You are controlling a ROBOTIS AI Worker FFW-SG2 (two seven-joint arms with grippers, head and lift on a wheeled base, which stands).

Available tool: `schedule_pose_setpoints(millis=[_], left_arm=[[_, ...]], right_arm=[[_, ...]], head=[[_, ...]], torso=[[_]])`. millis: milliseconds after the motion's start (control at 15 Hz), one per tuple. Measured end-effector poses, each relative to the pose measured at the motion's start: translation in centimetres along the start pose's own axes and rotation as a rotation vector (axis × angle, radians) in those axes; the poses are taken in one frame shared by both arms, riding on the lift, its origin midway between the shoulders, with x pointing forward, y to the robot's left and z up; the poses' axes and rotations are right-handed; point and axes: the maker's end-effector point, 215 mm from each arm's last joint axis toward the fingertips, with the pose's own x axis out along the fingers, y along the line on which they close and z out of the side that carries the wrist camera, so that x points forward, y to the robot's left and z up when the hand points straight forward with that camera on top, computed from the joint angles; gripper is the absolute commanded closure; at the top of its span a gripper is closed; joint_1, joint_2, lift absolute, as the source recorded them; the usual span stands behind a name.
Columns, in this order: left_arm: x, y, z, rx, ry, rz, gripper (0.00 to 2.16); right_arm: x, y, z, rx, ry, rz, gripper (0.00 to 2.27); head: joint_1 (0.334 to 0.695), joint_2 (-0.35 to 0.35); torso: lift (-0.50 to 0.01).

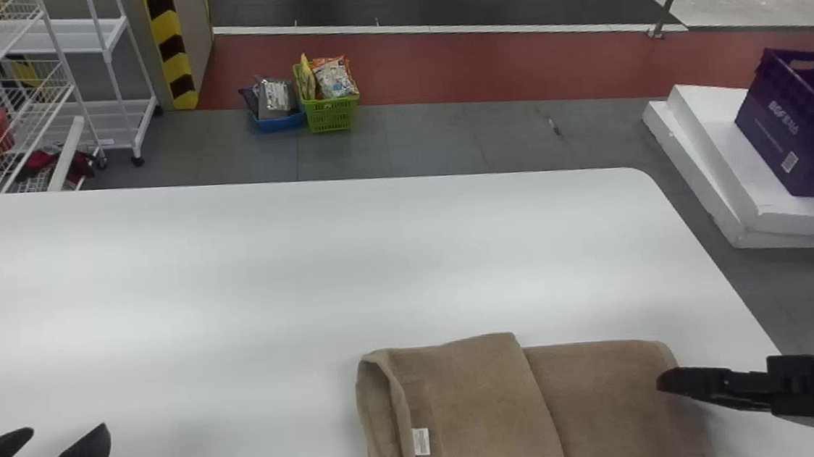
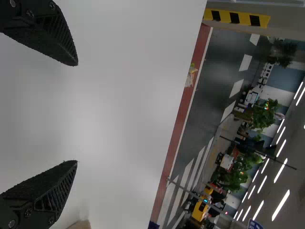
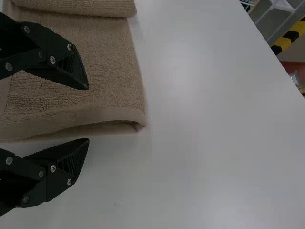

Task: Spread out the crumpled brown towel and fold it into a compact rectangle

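The brown towel (image 1: 609, 394) lies near the table's front edge in the head view, its left part folded over toward the right with a small white tag on it. At the towel's right end is my right gripper (image 1: 662, 383). In the right wrist view, the gripper (image 3: 88, 114) is open around the hemmed edge of the towel (image 3: 95, 81), one finger over the cloth and the other beyond the edge. My left gripper (image 1: 70, 431) stays open above the table, left of the towel. The left wrist view shows this gripper (image 2: 77, 113) with nothing between its fingers.
The white table (image 1: 237, 285) extends beyond and left of the towel. Past its right edge, a purple crate (image 1: 799, 132) rests on white slabs (image 1: 746, 194). White wire racks (image 1: 26, 91) stand at the back left, and small baskets (image 1: 331, 114) sit on the floor behind.
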Motion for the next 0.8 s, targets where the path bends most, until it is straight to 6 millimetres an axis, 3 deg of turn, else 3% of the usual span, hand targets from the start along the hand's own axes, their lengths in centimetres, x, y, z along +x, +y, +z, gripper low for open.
schedule_pose_setpoints(millis=[200,267,400,467,533,800], left_arm=[[0.0,0.0,0.0,0.0,0.0,0.0,0.08],[0.0,0.0,0.0,0.0,0.0,0.0,0.08],[0.0,0.0,0.0,0.001,-0.001,-0.001,0.08],[-0.1,0.0,0.0,0.001,-0.001,0.0,0.08],[-0.1,0.0,0.0,0.001,-0.001,0.0,0.08],[-0.1,0.0,0.1,0.002,-0.001,-0.001,0.08]], right_arm=[[0.3,-0.4,-0.2,-0.007,0.019,-0.029,0.59],[0.5,-0.4,-0.4,-0.009,0.026,-0.031,0.72],[0.9,-0.2,-0.6,-0.015,0.037,-0.03,0.77],[1.0,-0.1,-0.7,-0.018,0.041,-0.029,1.04],[1.1,0.0,-0.7,-0.02,0.043,-0.028,1.14],[1.3,0.5,-0.8,-0.018,0.042,-0.015,1.21]], head=[[0.695,-0.157],[0.695,-0.156],[0.695,-0.149],[0.695,-0.147],[0.695,-0.145],[0.695,-0.136]], torso=[[-0.127],[-0.127],[-0.127],[-0.127],[-0.127],[-0.127]])
